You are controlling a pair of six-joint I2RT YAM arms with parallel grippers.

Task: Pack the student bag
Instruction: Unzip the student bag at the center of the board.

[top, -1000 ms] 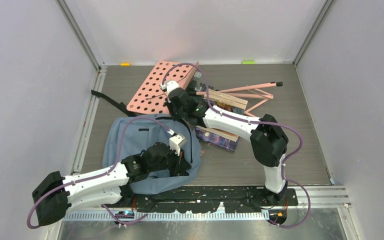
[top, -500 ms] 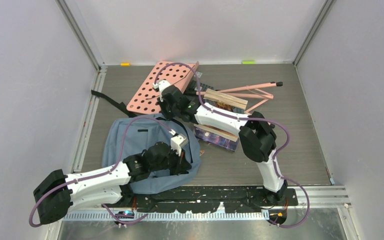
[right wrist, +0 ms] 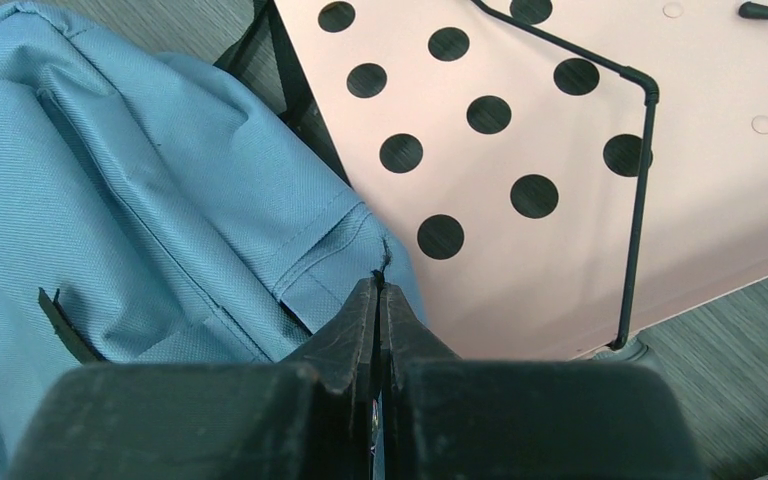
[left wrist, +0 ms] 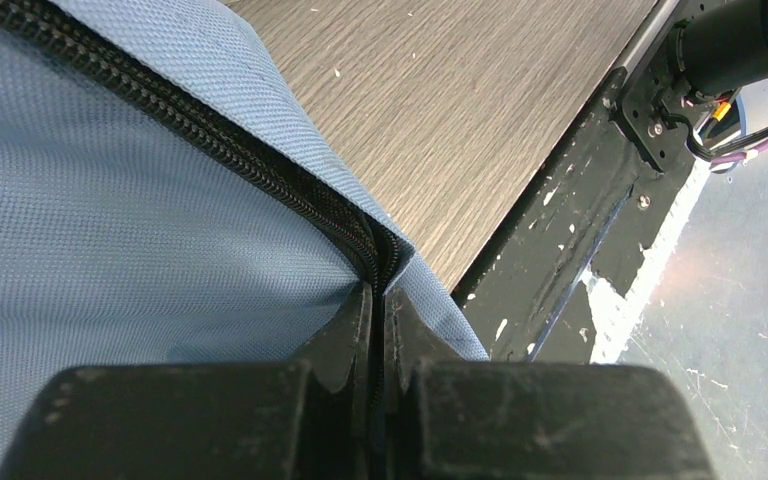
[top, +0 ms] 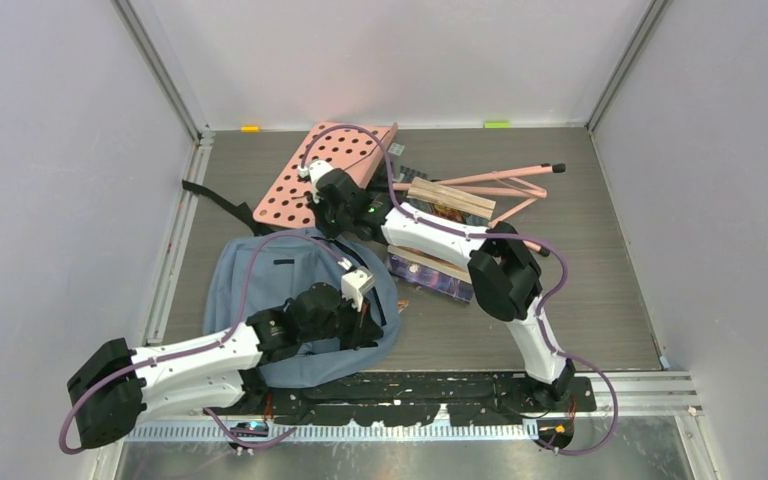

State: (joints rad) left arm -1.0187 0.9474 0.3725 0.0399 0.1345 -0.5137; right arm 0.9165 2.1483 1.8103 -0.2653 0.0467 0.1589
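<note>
The student bag (top: 280, 290) is a blue-grey backpack lying flat at the near left of the table. My left gripper (top: 368, 322) is shut on the bag's near right edge. In the left wrist view its fingertips (left wrist: 360, 310) pinch the fabric at the black zipper (left wrist: 260, 160). My right gripper (top: 328, 218) is shut on the bag's far top edge, next to the pink perforated board (top: 325, 165). In the right wrist view its fingertips (right wrist: 365, 305) clamp a thin black thread and fabric at the corner of the bag (right wrist: 110, 200).
The pink board (right wrist: 580, 150) carries a black wire. A stack of wooden pieces (top: 450, 198), a pink rod frame (top: 515, 180) and a purple box (top: 435, 275) lie to the right of the bag. A black strap (top: 215, 200) trails far left. The black base rail (left wrist: 580, 230) runs close by.
My right gripper has moved left and farther back along the bag's top edge toward the pink board, still shut. The left gripper has barely moved.
</note>
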